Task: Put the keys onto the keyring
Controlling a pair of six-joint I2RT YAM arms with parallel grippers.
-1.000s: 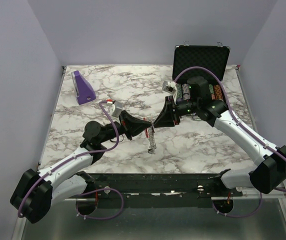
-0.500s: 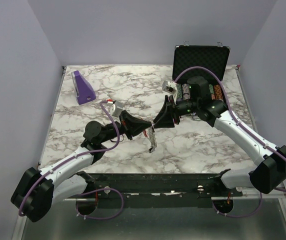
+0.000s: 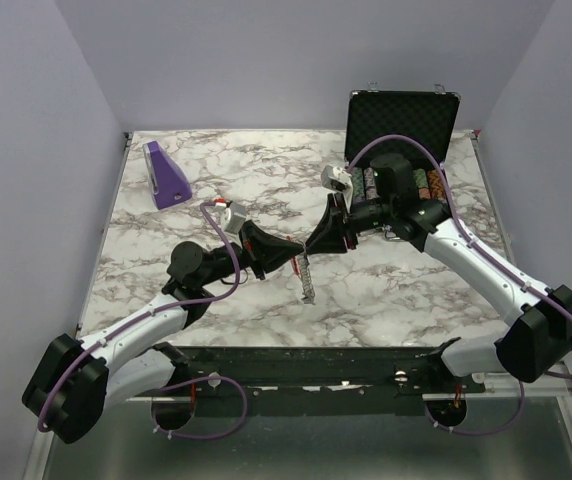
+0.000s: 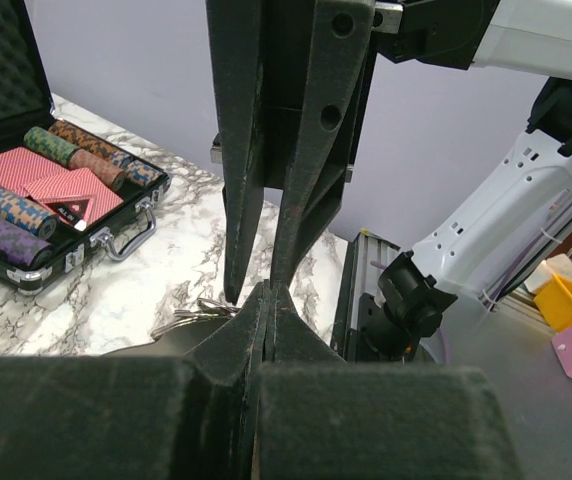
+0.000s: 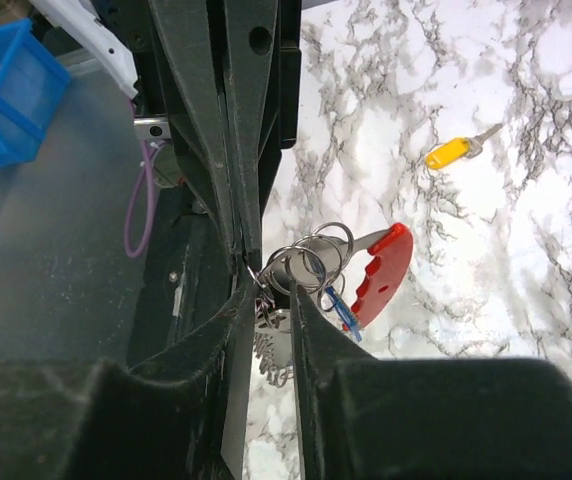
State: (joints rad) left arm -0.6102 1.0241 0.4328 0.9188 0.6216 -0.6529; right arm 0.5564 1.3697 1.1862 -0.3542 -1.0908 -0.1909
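Note:
The keyring [image 5: 386,268], a red curved clip on a grey strap with several steel rings [image 5: 311,255], hangs above the table between both grippers. A blue key [image 5: 341,310] and a patterned silver key [image 5: 274,352] dangle from the rings. My left gripper [image 3: 294,256] is shut, its tips pinching the rings of the keyring [image 3: 306,280]. My right gripper [image 5: 271,288] meets it tip to tip, jaws a narrow gap apart and closed around the ring cluster. A yellow key [image 5: 451,152] lies alone on the marble. In the left wrist view only the rings [image 4: 198,316] show.
An open black case [image 3: 402,110] of poker chips and cards stands at the back right, close behind the right arm. A purple wedge block [image 3: 166,175] sits at the back left. A small red and white object [image 3: 228,210] is mounted on the left arm.
The right gripper's jaws came in slightly on the rings. The hanging keys swung a little. Both arms stayed nearly in place.

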